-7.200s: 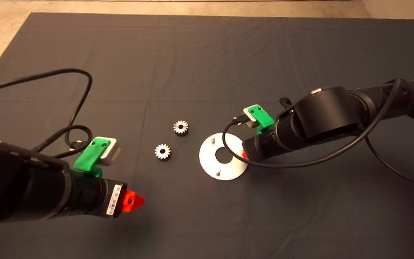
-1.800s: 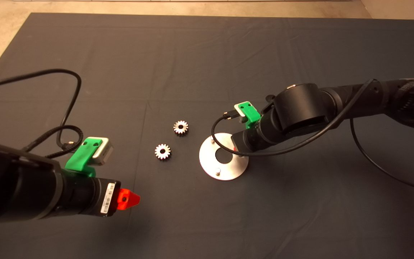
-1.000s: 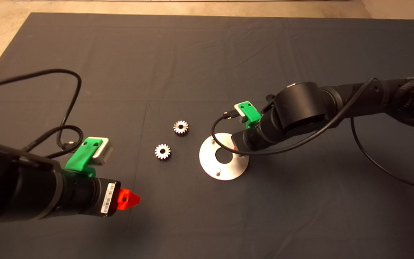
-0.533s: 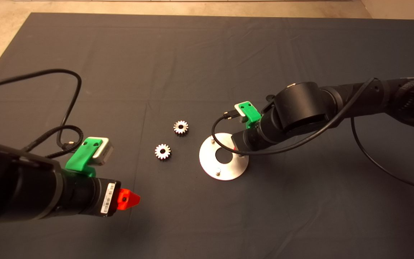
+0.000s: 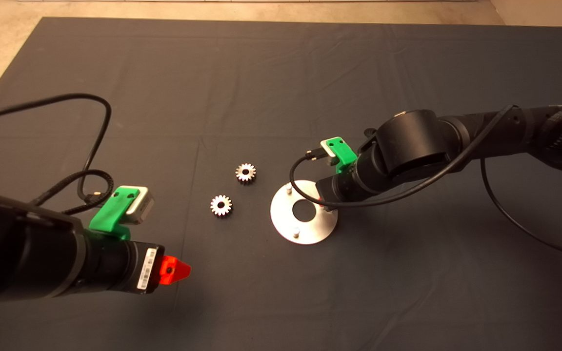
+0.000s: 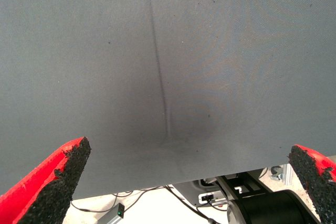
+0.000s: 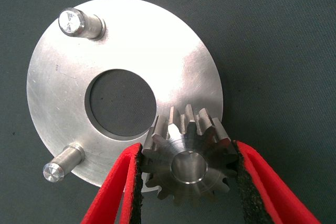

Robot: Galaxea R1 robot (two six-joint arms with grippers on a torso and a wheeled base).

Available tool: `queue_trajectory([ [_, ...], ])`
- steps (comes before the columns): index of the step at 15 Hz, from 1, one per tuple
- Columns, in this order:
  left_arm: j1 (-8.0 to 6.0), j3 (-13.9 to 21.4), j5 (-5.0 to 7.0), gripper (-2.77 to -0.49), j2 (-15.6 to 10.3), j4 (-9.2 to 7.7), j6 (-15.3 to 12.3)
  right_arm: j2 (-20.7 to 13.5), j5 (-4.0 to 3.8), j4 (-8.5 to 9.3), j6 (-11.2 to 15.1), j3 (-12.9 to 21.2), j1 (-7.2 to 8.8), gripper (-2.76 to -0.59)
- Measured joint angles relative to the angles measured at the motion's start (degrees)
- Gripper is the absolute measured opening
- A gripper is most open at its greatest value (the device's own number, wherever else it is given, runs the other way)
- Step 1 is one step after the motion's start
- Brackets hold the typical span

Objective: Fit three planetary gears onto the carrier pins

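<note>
Here: gear [image 7: 188, 165] clamped in right tool [image 7: 186, 182], over disc [image 7: 173, 66].

The right gripper [image 5: 321, 201], which seven seconds ago hung at the right rim of the round carrier disc [image 5: 286, 222], has since moved inward over the disc's right side, near its central hole. In the last second its arm and its green camera mount [image 5: 340, 152] have barely moved. The left gripper [image 5: 178, 270], low at the left, has drifted a short way leftward since the earliest picture.
</note>
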Motion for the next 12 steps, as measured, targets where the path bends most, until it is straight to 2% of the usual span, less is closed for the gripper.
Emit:
queue_trajectory([
  [7, 0.01, 0.0, -0.15, -0.51, 0.01, 0.0, 0.0, -0.11, 0.16, 0.32, 0.0, 0.02, 0.11, -2.34],
  [10, 0.0, 0.0, -0.15, -0.51, 0.0, 0.0, -0.01, -0.38, -0.14, 0.42, 0.0, 0.02, 0.16, -2.36],
  [11, 0.0, 0.0, -0.15, -0.51, 0.0, 0.0, 0.0, -0.46, -0.48, 0.63, 0.0, -0.04, 0.11, -2.36],
  [12, 0.0, 0.0, -0.14, -0.51, 0.0, 0.0, -0.01, -0.52, -0.41, 0.94, 0.0, -0.04, 0.11, -2.36],
])
